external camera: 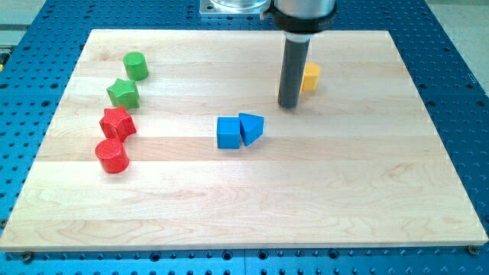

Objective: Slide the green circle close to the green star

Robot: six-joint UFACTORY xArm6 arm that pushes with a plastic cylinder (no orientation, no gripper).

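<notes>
Along the wooden board's [229, 214] left edge sits a loose column of four blocks. Lowest is the red circle [111, 156], a short cylinder about halfway down that edge. Just above it, touching or nearly so, is the red star [117, 122]. Above that comes the green star [123, 93], its lower side close against the red star. The green circle [136, 66] stands nearest the board's top-left corner, just beside the green star's upper right (a thin gap seems to separate them, though it is hard to be sure).

Near the board's centre lie two blue blocks side by side and touching: the blue square [228, 132] on the view's left and the blue triangle [251, 127] on its right.

Toward the top edge, right of centre, the dark rod comes down from the arm's mount. My tip [288, 105] rests on the bare wood, holding nothing, well apart from the green blocks and above and to the right of the blue pair. Just behind the rod, partly hidden by it, is a yellow block [310, 77] whose shape cannot be made out.
</notes>
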